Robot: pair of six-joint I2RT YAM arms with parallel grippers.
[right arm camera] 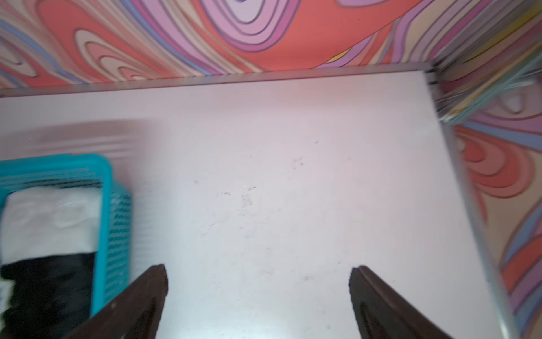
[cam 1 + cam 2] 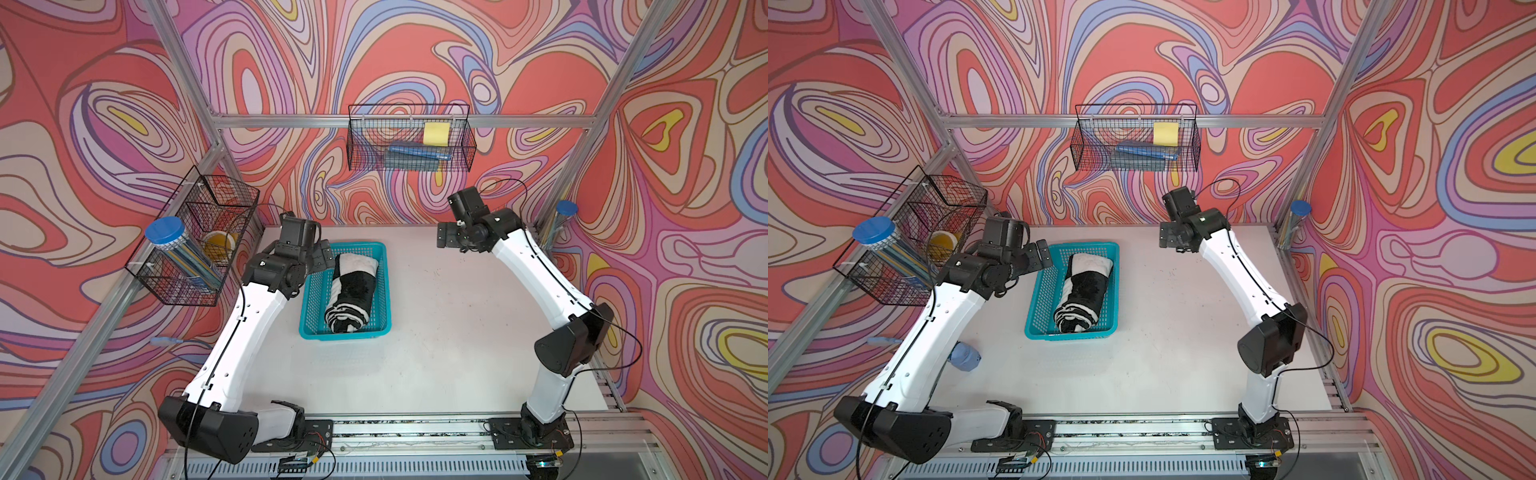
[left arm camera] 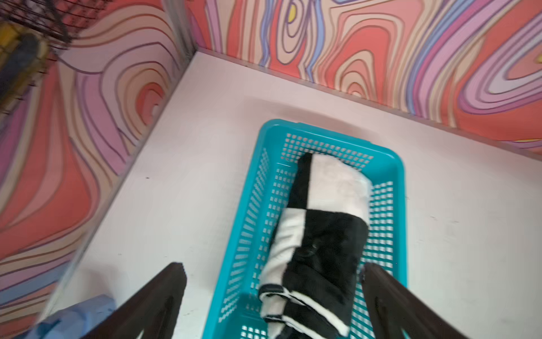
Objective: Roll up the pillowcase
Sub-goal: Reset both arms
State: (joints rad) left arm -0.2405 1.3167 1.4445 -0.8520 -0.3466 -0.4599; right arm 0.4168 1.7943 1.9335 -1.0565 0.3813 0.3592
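Observation:
The pillowcase (image 2: 351, 291) (image 2: 1084, 295) lies as a black-and-white checkered roll inside the teal basket (image 2: 345, 334) (image 2: 1069, 334) in both top views. My left gripper (image 2: 326, 259) (image 2: 1042, 255) hovers at the basket's far left corner, open and empty. In the left wrist view the left gripper (image 3: 274, 268) has its jaws spread wide above the near end of the pillowcase (image 3: 319, 234), apart from it, with the basket (image 3: 322, 130) below. My right gripper (image 2: 446, 237) (image 1: 258, 270) stands open over bare table, to the right of the basket (image 1: 105, 176) and the pillowcase (image 1: 50, 229).
A wire basket (image 2: 195, 241) with a blue-lidded tube (image 2: 166, 230) hangs on the left wall. Another wire basket (image 2: 411, 139) hangs on the back wall. A second blue-lidded tube (image 2: 565, 208) stands in the back right corner. A blue cloth object (image 2: 965, 357) lies beside the left arm.

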